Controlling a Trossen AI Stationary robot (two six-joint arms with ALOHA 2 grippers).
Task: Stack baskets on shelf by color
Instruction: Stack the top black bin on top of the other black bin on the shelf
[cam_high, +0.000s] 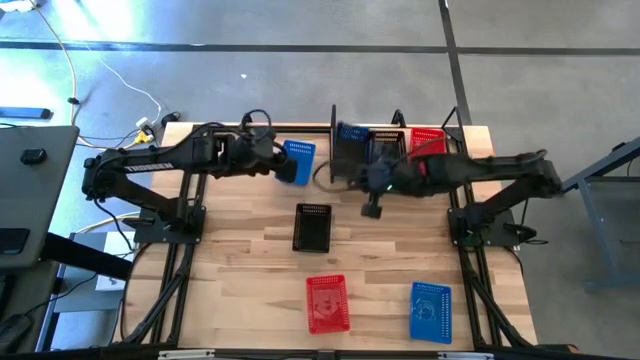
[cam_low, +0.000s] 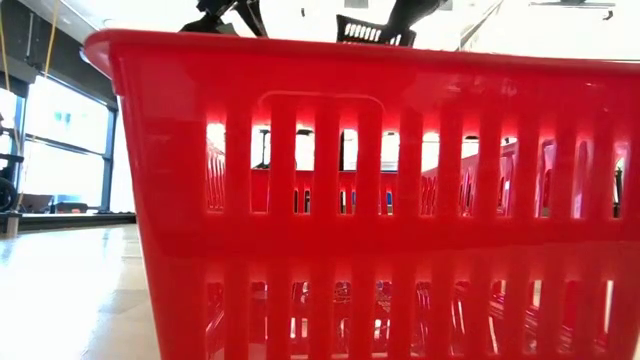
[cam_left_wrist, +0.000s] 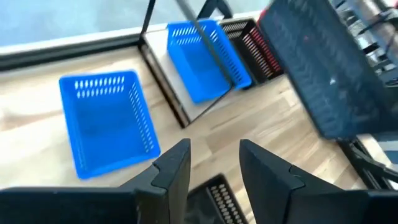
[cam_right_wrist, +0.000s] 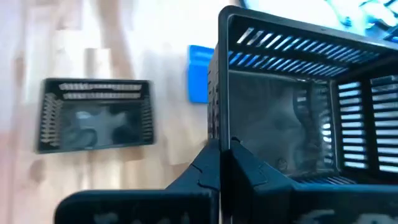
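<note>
Stacking was mid-carry: the right gripper (cam_right_wrist: 222, 163), clenched on a black basket's (cam_right_wrist: 292, 99) wall, held it aloft at the shelf's (cam_high: 334, 150) six o'clock. Next, likely lowering it onto the shelf's black stack. The left gripper (cam_left_wrist: 214, 171) hung released.

Wooden table (cam_high: 250, 290), scattered baskets (cam_high: 327, 303)

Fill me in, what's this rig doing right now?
Two arms are sorting baskets onto the shelf at the table's far edge, which already holds blue, black and red ones. The right gripper is shut on the wall of a black basket, held in the air near the shelf. The left gripper is open and empty beside a blue basket. A black, a red and another blue basket lie loose on the table.
</note>
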